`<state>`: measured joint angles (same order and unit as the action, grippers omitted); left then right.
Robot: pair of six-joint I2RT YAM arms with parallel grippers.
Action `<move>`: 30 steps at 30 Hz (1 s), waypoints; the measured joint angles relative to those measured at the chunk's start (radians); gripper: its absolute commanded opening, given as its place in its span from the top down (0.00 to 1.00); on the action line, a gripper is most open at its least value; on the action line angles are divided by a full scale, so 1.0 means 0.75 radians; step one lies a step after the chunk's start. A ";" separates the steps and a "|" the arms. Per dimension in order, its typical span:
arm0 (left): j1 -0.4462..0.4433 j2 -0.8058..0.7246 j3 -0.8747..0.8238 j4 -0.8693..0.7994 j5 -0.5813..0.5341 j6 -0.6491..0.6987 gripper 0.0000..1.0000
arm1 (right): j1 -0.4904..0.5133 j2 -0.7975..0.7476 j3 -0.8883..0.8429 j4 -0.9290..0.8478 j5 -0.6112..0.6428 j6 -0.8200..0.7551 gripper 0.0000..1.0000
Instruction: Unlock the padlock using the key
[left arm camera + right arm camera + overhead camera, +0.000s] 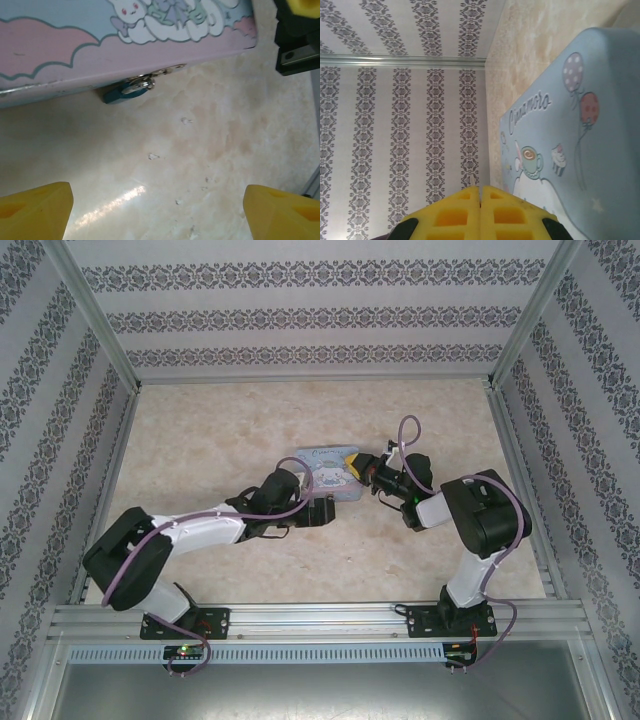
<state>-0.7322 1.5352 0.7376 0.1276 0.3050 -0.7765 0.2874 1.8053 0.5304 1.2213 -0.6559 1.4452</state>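
Observation:
The padlock [121, 93], tiny and teal-blue with a silver shackle, hangs from the hasp on the front edge of a light-blue and pink cartoon tin [60, 45]. My left gripper [160, 215] hovers over bare table just in front of it, open wide, and nothing lies between its yellow fingertips [32, 212]. My right gripper [480, 189] is shut on the key [472, 180], of which a thin metal sliver pokes out between the fingers. It sits at the tin's [330, 472] right end, beside the lid [570, 150].
The beige marbled table [200, 440] is fenced by patterned walls [300, 300] and aluminium rails [310, 620]. The right gripper's yellow and black finger [300, 30] shows at the tin's corner in the left wrist view. Both arms meet near the table's middle.

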 measured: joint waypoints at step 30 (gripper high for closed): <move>-0.037 0.322 0.111 0.234 -0.140 0.249 0.20 | 0.001 0.050 -0.039 0.033 0.072 0.020 1.00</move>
<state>-0.7601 1.7767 0.8207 0.3031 0.1997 -0.5896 0.2878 1.8431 0.5014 1.2457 -0.6018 1.4601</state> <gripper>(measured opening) 0.800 0.058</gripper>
